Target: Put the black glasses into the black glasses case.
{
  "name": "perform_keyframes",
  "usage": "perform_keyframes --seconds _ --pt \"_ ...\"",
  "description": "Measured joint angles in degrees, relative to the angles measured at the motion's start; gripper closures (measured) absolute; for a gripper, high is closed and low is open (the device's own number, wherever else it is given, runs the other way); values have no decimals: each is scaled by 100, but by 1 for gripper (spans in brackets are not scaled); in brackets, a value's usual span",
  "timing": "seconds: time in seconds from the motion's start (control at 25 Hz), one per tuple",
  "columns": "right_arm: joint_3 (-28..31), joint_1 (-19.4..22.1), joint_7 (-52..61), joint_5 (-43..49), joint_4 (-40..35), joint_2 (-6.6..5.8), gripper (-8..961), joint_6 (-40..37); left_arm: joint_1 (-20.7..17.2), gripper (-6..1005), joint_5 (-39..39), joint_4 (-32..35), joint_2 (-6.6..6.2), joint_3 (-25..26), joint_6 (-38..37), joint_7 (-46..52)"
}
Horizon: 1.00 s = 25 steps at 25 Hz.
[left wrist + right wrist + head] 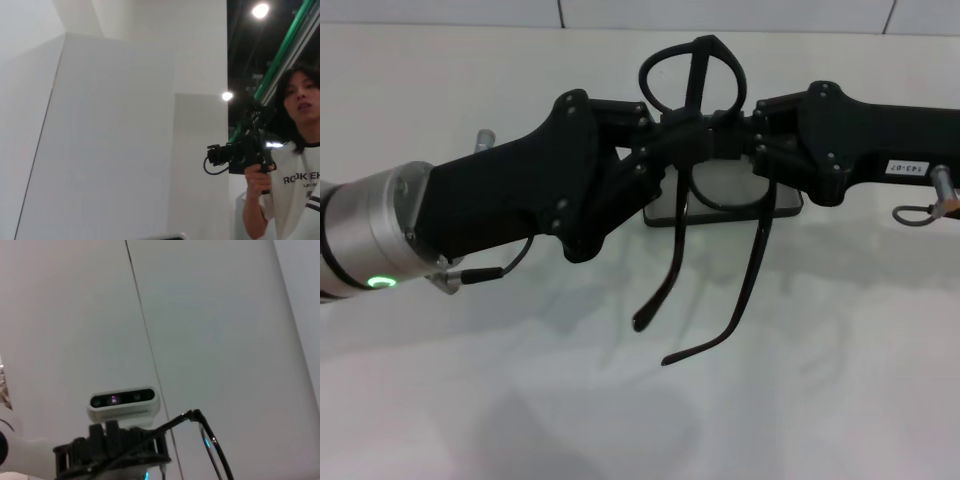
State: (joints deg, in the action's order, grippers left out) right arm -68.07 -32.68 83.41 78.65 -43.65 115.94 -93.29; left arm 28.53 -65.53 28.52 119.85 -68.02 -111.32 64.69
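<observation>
The black glasses (692, 78) hang in the air at the table's far middle, their two long temple arms (752, 270) drooping toward me. My left gripper (670, 140) comes in from the left and my right gripper (752, 140) from the right. Both are shut on the frame from opposite sides. The black glasses case (788, 205) lies open on the table right under them, its grey lining showing; the grippers hide most of it. One thin temple arm and lens rim also show in the right wrist view (212, 445).
The white table (620, 400) runs to a white wall at the back. The right wrist view looks across at my left wrist camera (122, 401). The left wrist view shows white walls and a person (295, 165) holding a camera.
</observation>
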Motion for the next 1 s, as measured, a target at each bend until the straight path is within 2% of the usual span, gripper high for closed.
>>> perform_keyframes --seconds 1.0 --pt "-408 -117 -2 -264 54 25 856 -24 73 951 41 -497 29 23 527 -415"
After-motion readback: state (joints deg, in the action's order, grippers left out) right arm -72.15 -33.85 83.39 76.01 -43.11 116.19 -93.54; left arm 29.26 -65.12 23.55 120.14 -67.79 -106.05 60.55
